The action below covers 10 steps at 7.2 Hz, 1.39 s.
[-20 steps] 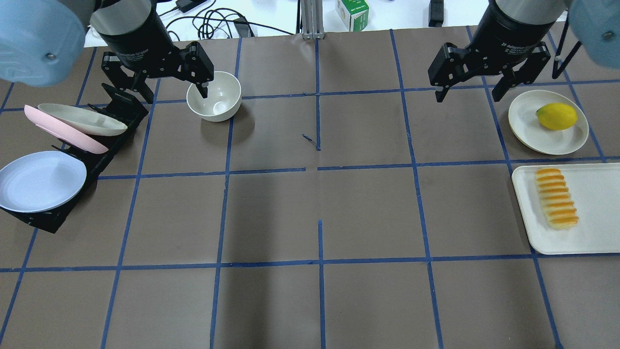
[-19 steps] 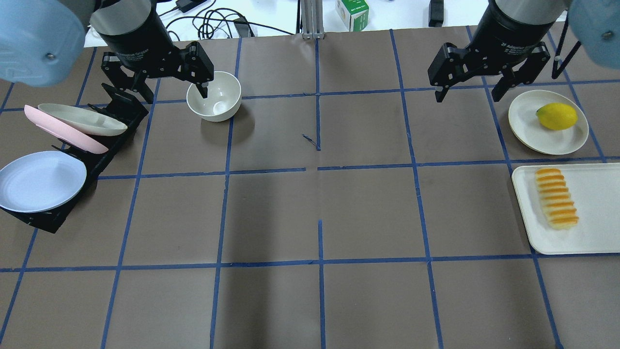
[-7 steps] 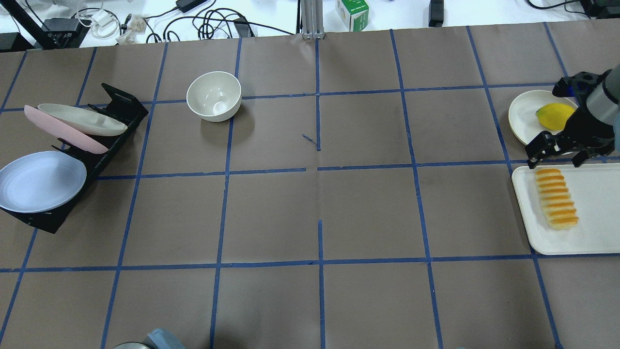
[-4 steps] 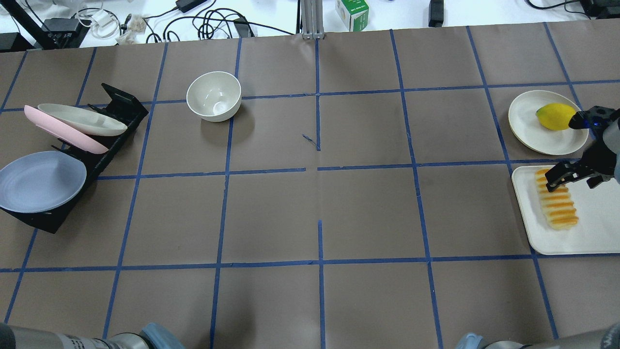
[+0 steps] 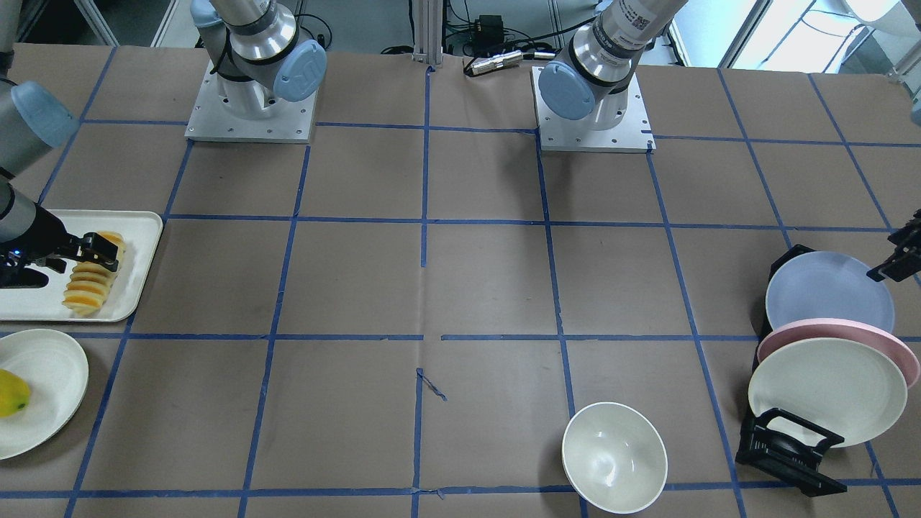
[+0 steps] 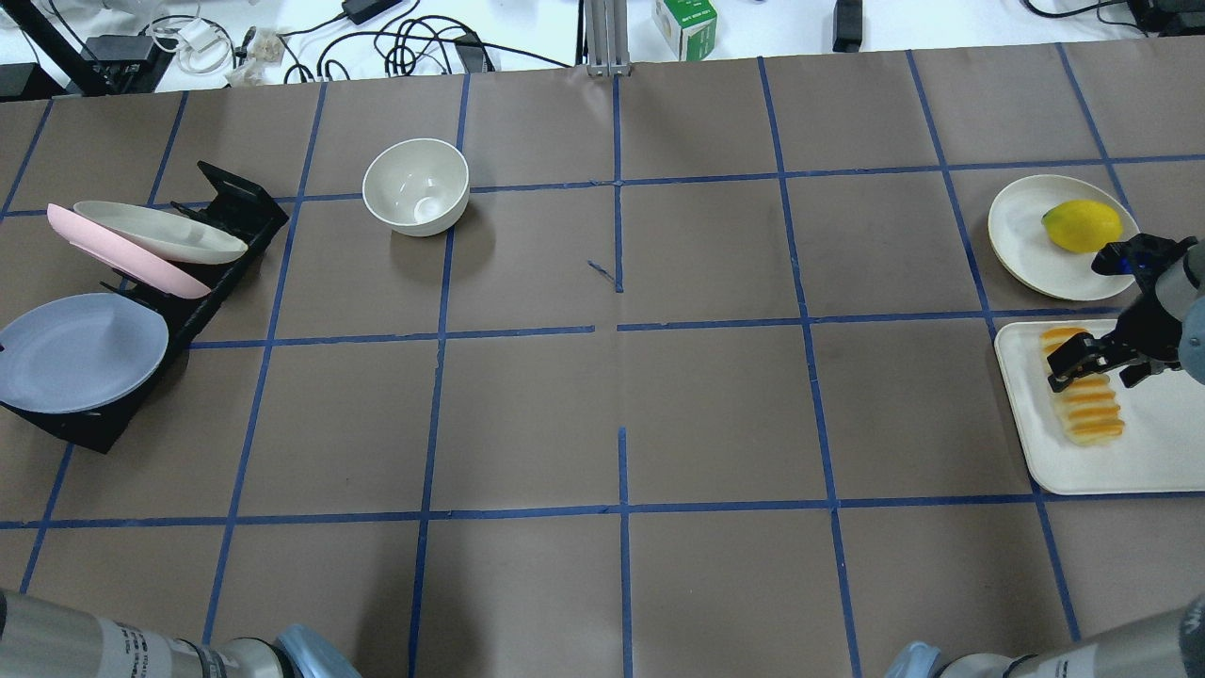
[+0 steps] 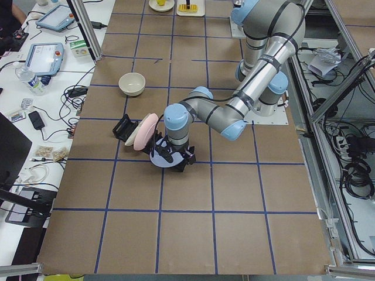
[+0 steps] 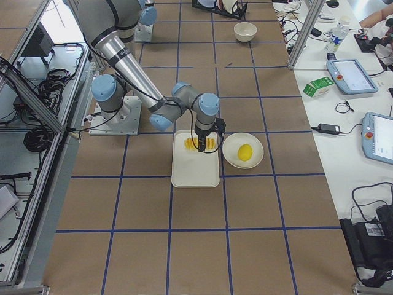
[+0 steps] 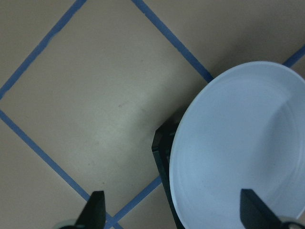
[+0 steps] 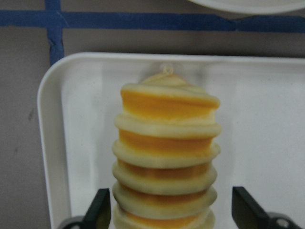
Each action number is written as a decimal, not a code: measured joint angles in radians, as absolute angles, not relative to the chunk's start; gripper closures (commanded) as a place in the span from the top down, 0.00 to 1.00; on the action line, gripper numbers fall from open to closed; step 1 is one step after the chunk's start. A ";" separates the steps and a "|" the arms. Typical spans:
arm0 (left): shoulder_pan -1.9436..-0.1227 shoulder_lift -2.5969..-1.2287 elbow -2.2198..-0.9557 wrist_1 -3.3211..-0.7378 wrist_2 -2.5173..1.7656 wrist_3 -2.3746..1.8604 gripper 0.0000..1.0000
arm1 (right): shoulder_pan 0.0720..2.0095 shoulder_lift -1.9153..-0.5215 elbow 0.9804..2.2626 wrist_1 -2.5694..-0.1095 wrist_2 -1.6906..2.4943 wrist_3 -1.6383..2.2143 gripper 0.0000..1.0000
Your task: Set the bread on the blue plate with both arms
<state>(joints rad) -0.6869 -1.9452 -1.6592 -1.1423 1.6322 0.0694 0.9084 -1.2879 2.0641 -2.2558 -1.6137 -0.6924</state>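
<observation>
The bread (image 6: 1087, 414) lies on a white tray (image 6: 1158, 443) at the table's right. My right gripper (image 6: 1097, 369) is open and low over it. In the right wrist view the fingertips (image 10: 97, 210) stand on either side of the loaf (image 10: 167, 143). The blue plate (image 6: 80, 350) leans in the near end of a black rack at the left. My left gripper (image 9: 172, 214) is open, above the plate's rim (image 9: 238, 143). It is out of the overhead view and shows at the plate's edge in the front view (image 5: 898, 259).
The black rack (image 6: 231, 202) also holds a pink plate (image 6: 122, 254) and a cream plate (image 6: 160, 233). A cream bowl (image 6: 415, 186) stands at the back left. A yellow fruit (image 6: 1081, 226) sits on a cream plate (image 6: 1026, 235) beyond the tray.
Both arms have left the back of the table and swung outwards. The right gripper has come down from beside the fruit plate to over the bread. The left gripper has come to above the blue plate's edge.
</observation>
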 measured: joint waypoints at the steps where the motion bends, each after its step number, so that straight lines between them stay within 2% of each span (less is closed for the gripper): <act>1: -0.685 -1.965 -1.660 -1.137 1.632 0.064 0.40 | 0.908 -1.280 2.061 -2.270 -1.614 -0.693 0.00; 2: -0.683 -1.976 -1.660 -1.137 1.633 0.062 0.12 | 0.911 -1.282 2.059 -2.274 -1.613 -0.694 0.00; 4: -0.678 -1.979 -1.661 -1.145 1.635 0.072 0.00 | 0.926 -1.302 2.041 -2.255 -1.606 -0.695 0.00; 8: -0.669 -1.953 -1.653 -1.170 1.637 0.076 0.00 | 0.968 -1.350 1.869 -2.009 -1.601 -0.690 0.00; 10: -0.662 -1.889 -1.610 -1.281 1.694 0.077 0.00 | 1.032 -1.355 1.767 -1.898 -1.603 -0.638 0.00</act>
